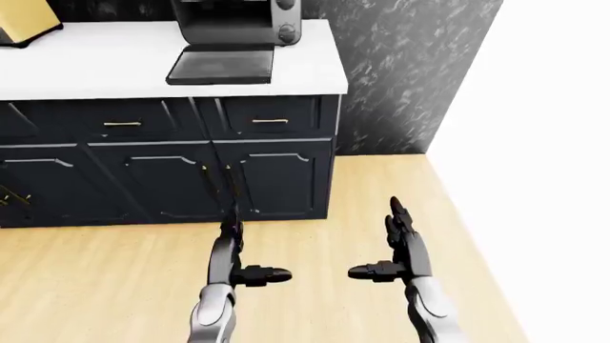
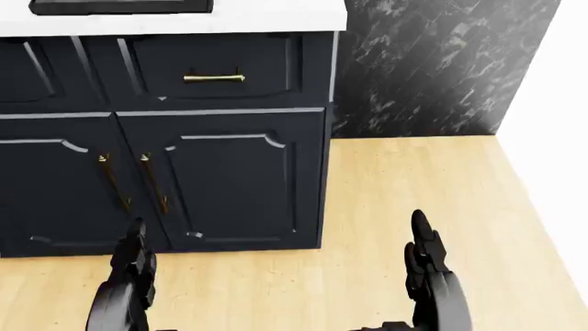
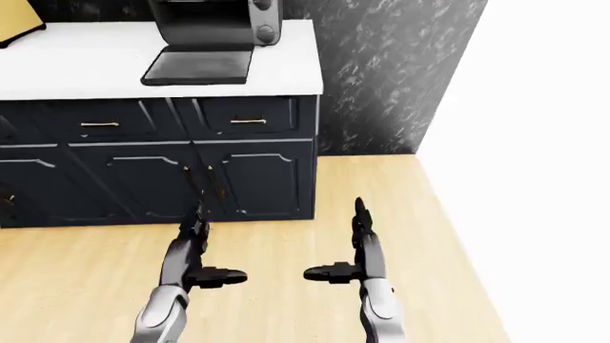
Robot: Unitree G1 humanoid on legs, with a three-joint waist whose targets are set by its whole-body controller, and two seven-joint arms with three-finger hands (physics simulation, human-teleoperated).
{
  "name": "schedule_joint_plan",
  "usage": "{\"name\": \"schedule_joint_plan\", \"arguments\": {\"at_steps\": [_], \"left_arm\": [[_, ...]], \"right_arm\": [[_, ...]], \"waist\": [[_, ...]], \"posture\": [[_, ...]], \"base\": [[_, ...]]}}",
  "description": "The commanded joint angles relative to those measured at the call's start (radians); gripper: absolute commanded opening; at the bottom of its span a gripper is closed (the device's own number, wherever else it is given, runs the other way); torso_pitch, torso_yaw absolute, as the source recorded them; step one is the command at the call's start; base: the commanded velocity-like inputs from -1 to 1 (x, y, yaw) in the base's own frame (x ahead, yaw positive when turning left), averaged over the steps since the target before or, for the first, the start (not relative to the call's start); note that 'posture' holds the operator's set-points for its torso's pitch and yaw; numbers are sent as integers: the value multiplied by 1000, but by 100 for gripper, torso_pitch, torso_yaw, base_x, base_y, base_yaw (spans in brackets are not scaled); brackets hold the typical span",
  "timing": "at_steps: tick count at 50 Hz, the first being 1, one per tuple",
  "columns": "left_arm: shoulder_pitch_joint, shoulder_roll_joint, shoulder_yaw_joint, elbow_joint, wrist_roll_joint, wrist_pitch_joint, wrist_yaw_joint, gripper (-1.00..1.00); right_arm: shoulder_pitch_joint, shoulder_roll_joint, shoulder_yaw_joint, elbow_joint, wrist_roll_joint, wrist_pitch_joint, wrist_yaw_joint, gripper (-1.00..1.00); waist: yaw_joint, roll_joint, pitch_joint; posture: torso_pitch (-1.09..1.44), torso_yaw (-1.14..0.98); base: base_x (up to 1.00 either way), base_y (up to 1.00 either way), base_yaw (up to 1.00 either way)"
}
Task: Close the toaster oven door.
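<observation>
The toaster oven [image 1: 238,23] stands on the white counter [image 1: 95,68] at the top of the left-eye view. Its dark glass door [image 1: 221,66] lies folded down flat on the counter, open. My left hand [image 1: 238,257] and right hand [image 1: 395,246] hang low over the wooden floor, well below and short of the counter. Both have their fingers stretched out and thumbs pointing inward, holding nothing. The head view shows only the door's edge [image 2: 119,7] at its top.
Dark navy cabinets [image 1: 171,171] with brass handles [image 1: 269,121] sit under the counter. A dark marble wall [image 1: 400,71] stands right of the counter, then a white wall [image 1: 543,143]. A yellow object [image 1: 23,21] rests at the counter's top left. Wooden floor [image 1: 114,279] lies below.
</observation>
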Motion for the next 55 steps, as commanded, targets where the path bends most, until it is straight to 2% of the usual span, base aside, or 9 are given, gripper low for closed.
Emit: {"name": "schedule_joint_plan", "arguments": {"at_steps": [1,3,5,7,8,12,28,34,55], "left_arm": [[-26,7,1,-101,-12,-20,-14,100],[-26,10,-1,-112,-9,-24,-29,100],[-42,5,24,-114,-29,25,-5,100],[-44,6,25,-134,-40,51,-3,100],[-44,6,24,-140,-43,55,-3,100],[-61,24,26,-164,-14,-3,-13,100],[-204,86,130,-308,-121,204,10,100],[-293,144,166,-370,-157,301,9,100],[-495,381,319,-259,-218,291,22,100]], "right_arm": [[-27,-5,-4,-98,12,-54,7,100],[-27,-4,-5,-103,16,-48,8,100],[-33,-6,-8,-104,18,-45,8,100],[-36,-7,-11,-106,20,-41,6,100],[-37,-8,-12,-103,19,-42,6,100],[-51,-13,-25,-126,31,-12,3,100],[-182,-73,-109,-296,107,190,-15,100],[-260,-126,-141,-360,112,249,-5,100],[-528,-405,-325,-271,240,345,-14,100]], "waist": [[-2,-8,-1],[7,0,-62],[5,-7,-16],[7,-7,-70],[7,-7,-76],[8,-5,-78],[8,-3,-94],[8,-3,-88],[8,-2,-69]], "posture": [[0,0],[0,0],[0,0],[0,0],[0,0],[0,0],[0,0],[0,0],[0,0]], "base": [[0,0,0],[0,0,0],[0,0,0],[0,0,0],[0,0,0],[0,0,0],[0,0,0],[0,0,0],[0,0,0]]}}
